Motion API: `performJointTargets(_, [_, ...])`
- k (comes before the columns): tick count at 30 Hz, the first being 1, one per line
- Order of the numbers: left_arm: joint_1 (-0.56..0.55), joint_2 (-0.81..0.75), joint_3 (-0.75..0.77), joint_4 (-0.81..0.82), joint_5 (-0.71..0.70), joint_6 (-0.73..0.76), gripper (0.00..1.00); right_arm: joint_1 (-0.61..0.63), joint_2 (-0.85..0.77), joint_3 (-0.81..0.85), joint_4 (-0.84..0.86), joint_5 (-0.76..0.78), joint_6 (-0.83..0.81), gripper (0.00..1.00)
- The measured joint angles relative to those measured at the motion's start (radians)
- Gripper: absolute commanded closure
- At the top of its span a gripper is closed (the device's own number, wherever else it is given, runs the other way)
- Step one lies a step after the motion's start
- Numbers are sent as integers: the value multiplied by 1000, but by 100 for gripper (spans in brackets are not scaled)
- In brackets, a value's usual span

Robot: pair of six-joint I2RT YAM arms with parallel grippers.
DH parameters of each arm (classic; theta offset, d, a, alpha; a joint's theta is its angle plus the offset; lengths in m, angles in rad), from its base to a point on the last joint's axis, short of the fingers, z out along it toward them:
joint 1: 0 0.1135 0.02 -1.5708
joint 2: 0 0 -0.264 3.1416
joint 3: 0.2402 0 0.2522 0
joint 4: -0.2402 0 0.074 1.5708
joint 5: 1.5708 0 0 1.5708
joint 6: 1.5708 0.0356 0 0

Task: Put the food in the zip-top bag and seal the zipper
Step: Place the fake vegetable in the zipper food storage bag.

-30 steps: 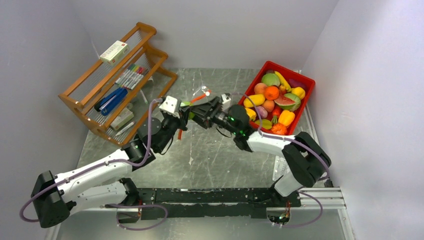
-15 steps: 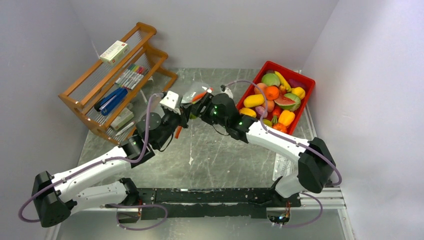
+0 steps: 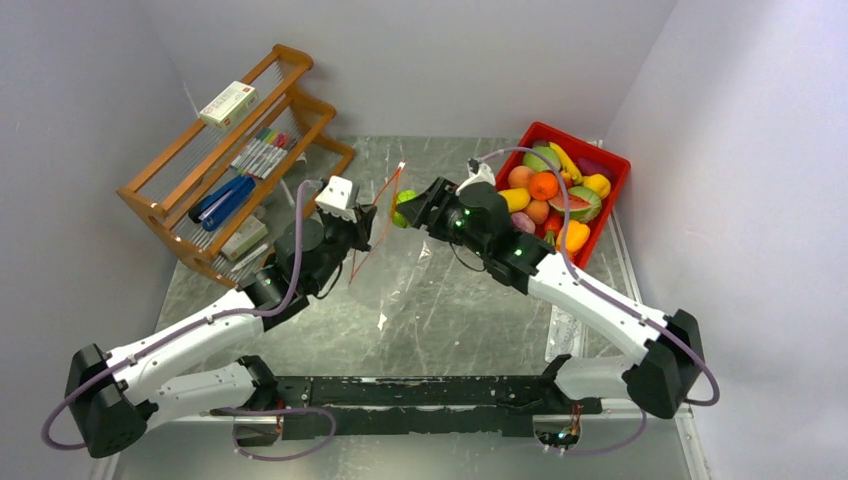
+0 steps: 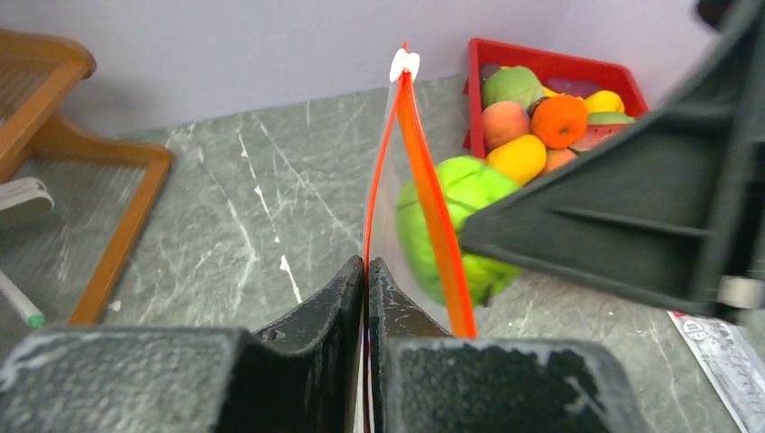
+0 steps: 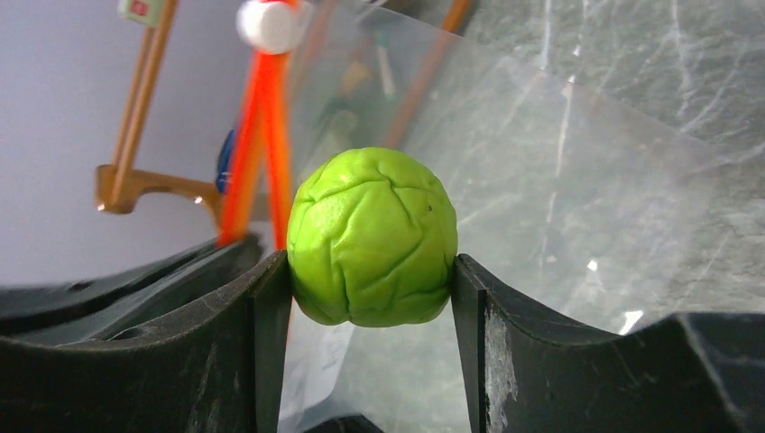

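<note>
Top view: left tool (image 3: pixel 364 223) pinched shut on clear crinkly plastic zip-top bag (image 3: pixel 385 206), held upright over grey marble worktop (image 3: pixel 430 300). Right tool (image 3: pixel 410 212) clamps round green wrinkled plastic toy vegetable (image 3: pixel 403 208) beside bag.
Left wrist: orange-red zipper strip (image 4: pixel 433 207) rises from tool tips, mouth parted, vegetable right of strip.
Right wrist: vegetable between both fingers, bag ahead.

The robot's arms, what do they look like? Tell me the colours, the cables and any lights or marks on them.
The left arm and right arm have white shells with black joints and black bases. A lilac cable loops along each. Small green lights glow near the right arm's wrist. The left claw and right claw have matte black fingers, scuffed pale at the edges.
</note>
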Motion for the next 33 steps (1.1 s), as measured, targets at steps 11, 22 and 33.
performJointTargets(11, [73,14,-6,-15,51,-19,93,-39,-71,-18,-35,-47,-83,67])
performJointTargets(22, [74,74,29,57,44,305,93,-58,-66,61,20,-180,-112,67])
performJointTargets(33, [81,101,68,121,38,494,93,-140,103,-5,473,-504,198,68])
